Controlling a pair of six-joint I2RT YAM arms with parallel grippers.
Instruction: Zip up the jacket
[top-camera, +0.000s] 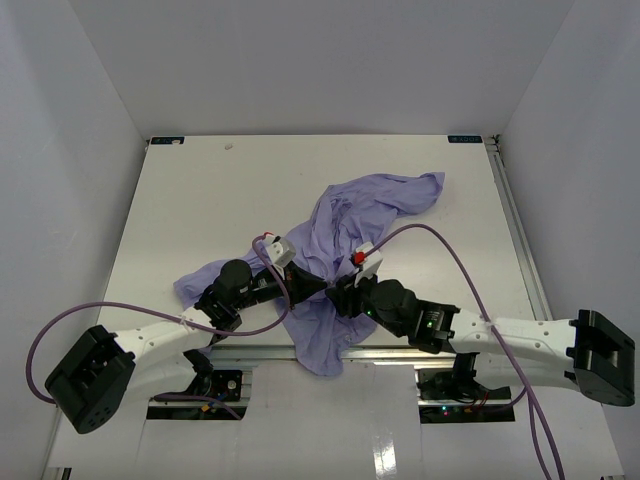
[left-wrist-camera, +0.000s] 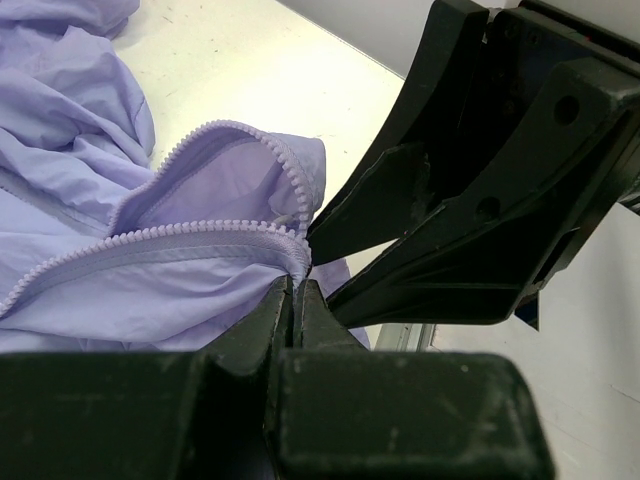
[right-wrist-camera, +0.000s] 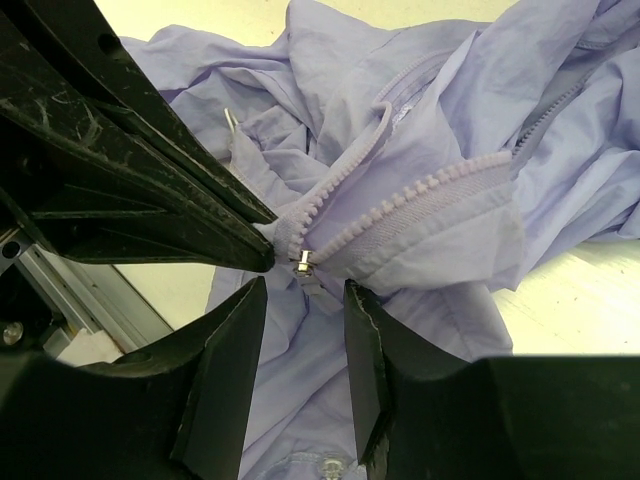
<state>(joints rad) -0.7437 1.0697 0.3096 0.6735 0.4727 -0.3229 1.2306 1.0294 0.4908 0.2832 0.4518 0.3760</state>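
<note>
From above, the jacket (top-camera: 380, 200) lies crumpled in the middle of the tabletop (top-camera: 200, 190), reaching over the near edge, and both tools meet on it. The left wrist view shows the left tool (left-wrist-camera: 298, 292) clamped on the zipper end (left-wrist-camera: 290, 245). The right wrist view shows the right tool (right-wrist-camera: 305, 285) with fingers apart, just below the metal slider (right-wrist-camera: 299, 265).

White matte worktop (top-camera: 200, 200), small speck (top-camera: 229, 147) near the far left corner. Plain white walls box it in: far wall (top-camera: 320, 60), left wall (top-camera: 50, 220), right wall (top-camera: 590, 150). Metal rail (top-camera: 518, 240) along the right edge. Light soft, even.
</note>
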